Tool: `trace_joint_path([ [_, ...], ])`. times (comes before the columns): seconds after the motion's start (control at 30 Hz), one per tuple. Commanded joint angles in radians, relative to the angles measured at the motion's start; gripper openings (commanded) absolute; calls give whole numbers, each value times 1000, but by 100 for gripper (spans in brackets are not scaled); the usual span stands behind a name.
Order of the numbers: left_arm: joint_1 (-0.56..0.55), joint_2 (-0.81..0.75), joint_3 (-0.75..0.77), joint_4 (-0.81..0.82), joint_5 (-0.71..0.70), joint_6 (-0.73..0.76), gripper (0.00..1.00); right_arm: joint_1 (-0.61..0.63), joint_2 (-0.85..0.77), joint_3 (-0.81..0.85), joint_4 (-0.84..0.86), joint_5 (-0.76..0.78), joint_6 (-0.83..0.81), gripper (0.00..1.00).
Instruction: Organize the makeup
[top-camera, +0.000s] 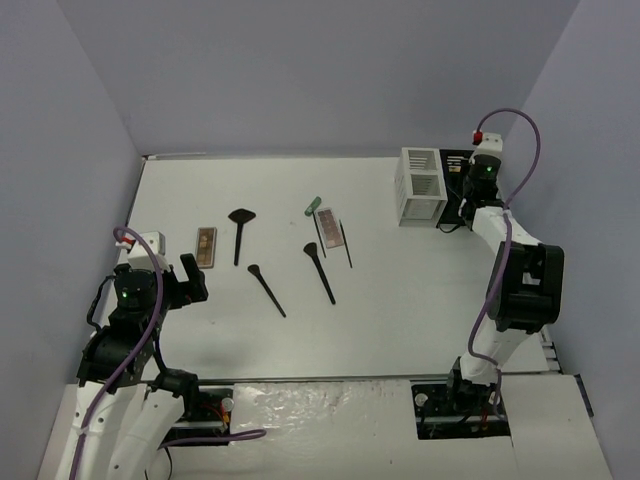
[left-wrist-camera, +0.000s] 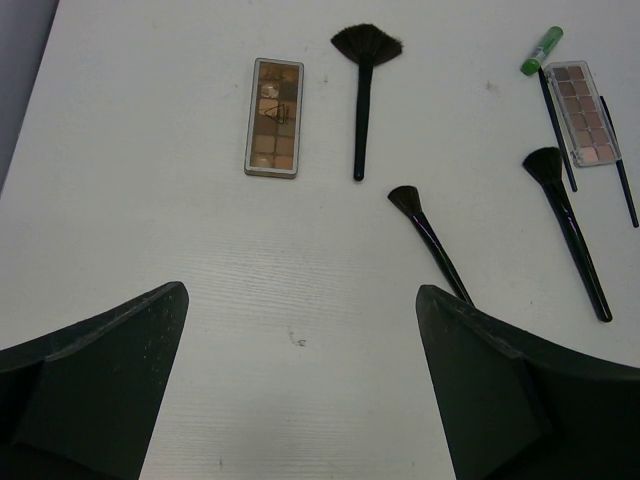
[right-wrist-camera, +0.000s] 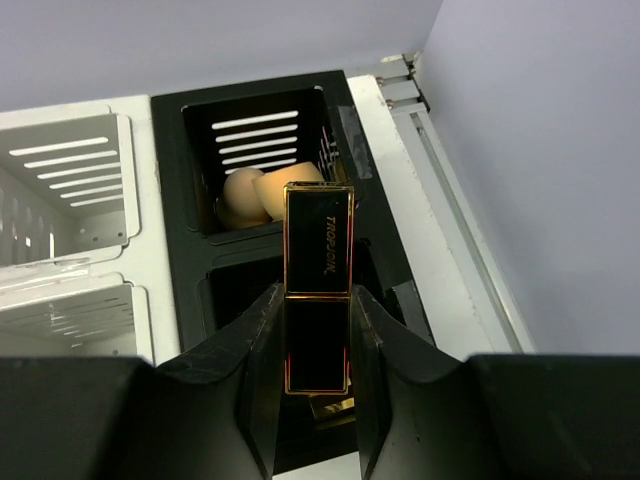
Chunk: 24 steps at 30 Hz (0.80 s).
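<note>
My right gripper (right-wrist-camera: 317, 350) is shut on a black-gold case (right-wrist-camera: 318, 270) and holds it upright over the near compartment of the black slatted organizer (right-wrist-camera: 190, 210). Two beige sponges (right-wrist-camera: 262, 195) lie in its far compartment. A gold item (right-wrist-camera: 337, 408) shows below the case. On the table lie two pink-brown palettes (left-wrist-camera: 273, 117) (left-wrist-camera: 582, 100), a fan brush (left-wrist-camera: 363, 90), two more black brushes (left-wrist-camera: 430, 240) (left-wrist-camera: 570, 230) and a green tube (left-wrist-camera: 541, 50). My left gripper (left-wrist-camera: 300, 400) is open and empty, near the left edge (top-camera: 190, 280).
A white slatted organizer (top-camera: 420, 185) stands left of the black one at the back right, also in the right wrist view (right-wrist-camera: 70, 190). Thin black pencils (top-camera: 346, 243) lie beside the right palette (top-camera: 326, 222). The enclosure wall is close on the right.
</note>
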Motion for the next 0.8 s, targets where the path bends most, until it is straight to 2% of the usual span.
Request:
trace_joint_path([
  [0.0,10,20,23,47,2,1,97,-9,8,34,87,-55,18,16],
  [0.13,10,21,24,48,3,1,97,-9,-23,13,94,-75,43,37],
  [0.27,10,27,22,50,8,0,97,-8,-114,-36,114,-91,90,52],
  [0.4,10,41,20,54,15,2,97,1,-222,-73,97,-98,120,57],
  [0.57,8,111,21,95,75,-1,97,4,-400,-109,-25,-135,205,59],
  [0.63,7,165,55,118,114,1,97,3,-476,-119,-96,-175,240,64],
  [0.77,-11,368,170,145,204,6,97,3,-599,-176,-166,-285,320,79],
])
